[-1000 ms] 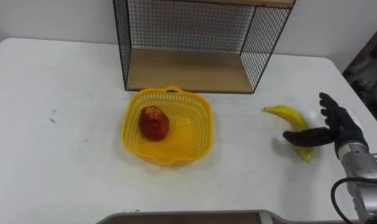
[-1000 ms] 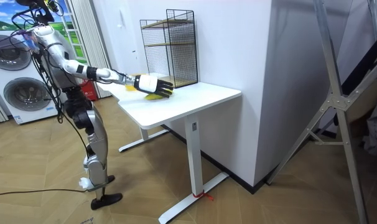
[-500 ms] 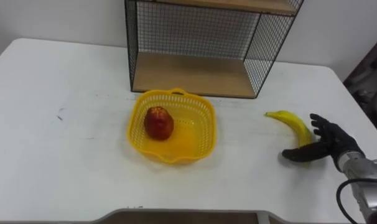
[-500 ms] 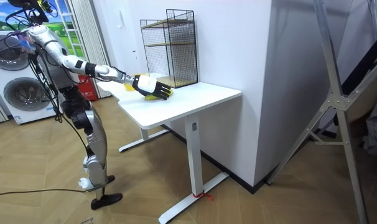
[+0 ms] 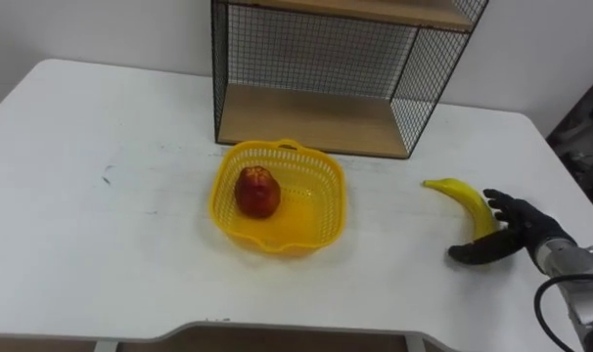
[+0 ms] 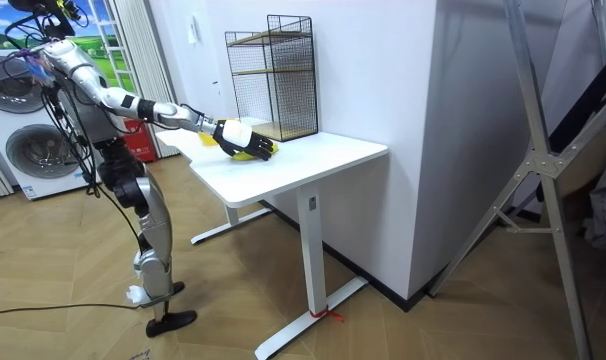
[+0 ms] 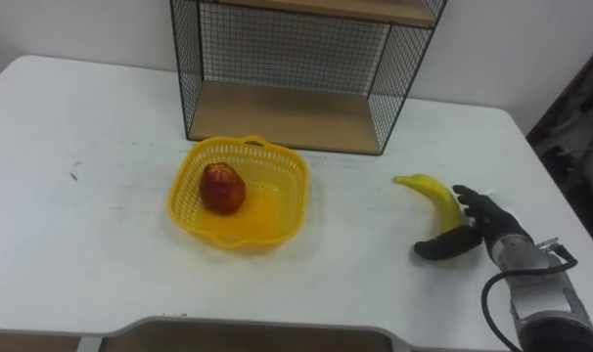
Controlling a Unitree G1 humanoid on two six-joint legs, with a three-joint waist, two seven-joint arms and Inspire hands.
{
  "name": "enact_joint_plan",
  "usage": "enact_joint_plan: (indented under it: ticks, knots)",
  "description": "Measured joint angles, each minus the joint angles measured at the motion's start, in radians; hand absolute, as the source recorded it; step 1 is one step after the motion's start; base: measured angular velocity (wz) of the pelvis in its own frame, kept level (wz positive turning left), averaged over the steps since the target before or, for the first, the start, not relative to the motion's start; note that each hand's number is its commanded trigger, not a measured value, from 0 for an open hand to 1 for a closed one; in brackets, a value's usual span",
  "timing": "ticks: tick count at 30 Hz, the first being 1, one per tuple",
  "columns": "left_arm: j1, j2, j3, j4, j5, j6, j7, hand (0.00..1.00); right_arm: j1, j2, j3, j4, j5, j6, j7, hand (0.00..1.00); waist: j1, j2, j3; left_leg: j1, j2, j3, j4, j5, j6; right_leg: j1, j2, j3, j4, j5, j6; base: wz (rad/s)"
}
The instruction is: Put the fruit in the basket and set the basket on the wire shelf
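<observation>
The white rectangular counter (image 5: 101,254) is carrying a black wire shelf (image 5: 316,122), a yellow plastic basket (image 5: 328,200) and a curved yellow banana (image 5: 463,196).

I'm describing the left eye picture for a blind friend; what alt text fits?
On a white table, the robot's right hand sits open around the near end of a banana lying at the right. A yellow basket holding a red apple sits mid-table, in front of a black wire shelf with a wooden board.

We've got a bright yellow lattice basket (image 5: 280,198), red apple (image 5: 258,191), yellow banana (image 5: 465,200), black wire shelf (image 5: 336,73), white desk (image 5: 91,196), black right hand (image 5: 514,232).
</observation>
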Motion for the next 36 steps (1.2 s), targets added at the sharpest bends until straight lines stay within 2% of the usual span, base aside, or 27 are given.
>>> enact_joint_plan:
  ticks: [3,4,5,11,22,36]
  knots:
    - [-0.006,0.000,0.000,0.005,0.000,0.004,-0.001,0.00,0.000,0.000,-0.009,0.000,-0.018,0.010,0.007,0.00,0.005,-0.002,-0.0009,0.000,0.000,-0.002,0.001,0.000,0.000,0.001,0.000,-0.003,0.000,0.000,0.000,0.01]
    - [-0.007,0.000,0.000,0.006,0.000,0.004,-0.001,0.00,0.000,0.000,-0.011,0.000,-0.028,0.013,0.014,0.27,0.005,-0.004,-0.0013,0.000,-0.001,-0.004,0.001,0.000,0.000,0.002,-0.001,-0.003,0.000,0.000,0.000,0.05]
    - [-0.008,0.000,0.000,0.006,0.000,0.005,-0.001,0.00,0.000,0.000,-0.014,0.000,-0.031,0.017,0.018,1.00,0.006,-0.006,-0.0010,0.000,-0.001,-0.007,0.002,0.000,0.000,0.003,-0.001,-0.004,0.000,0.000,0.000,0.05]
    - [-0.009,0.000,0.003,0.007,0.000,0.012,-0.001,0.00,0.000,-0.006,-0.018,0.006,-0.075,0.030,-0.015,1.00,0.011,-0.011,-0.0018,0.000,-0.002,-0.013,0.015,0.000,0.000,0.016,0.000,-0.007,-0.012,0.000,0.000,0.04]
    - [-0.020,0.000,0.001,0.007,0.000,0.012,-0.001,0.00,0.000,-0.017,-0.017,0.006,-0.109,0.041,-0.051,1.00,0.014,-0.008,-0.0012,-0.001,-0.002,-0.018,0.015,0.000,0.000,0.017,0.000,-0.013,-0.011,0.000,0.000,0.01]
    - [-0.036,0.004,0.000,0.008,0.000,0.010,-0.003,0.00,0.000,-0.016,-0.017,-0.023,-0.113,0.044,-0.007,1.00,0.011,-0.005,0.0000,-0.004,-0.002,-0.018,0.010,0.000,0.000,0.011,0.000,-0.012,-0.010,0.000,0.000,0.00]
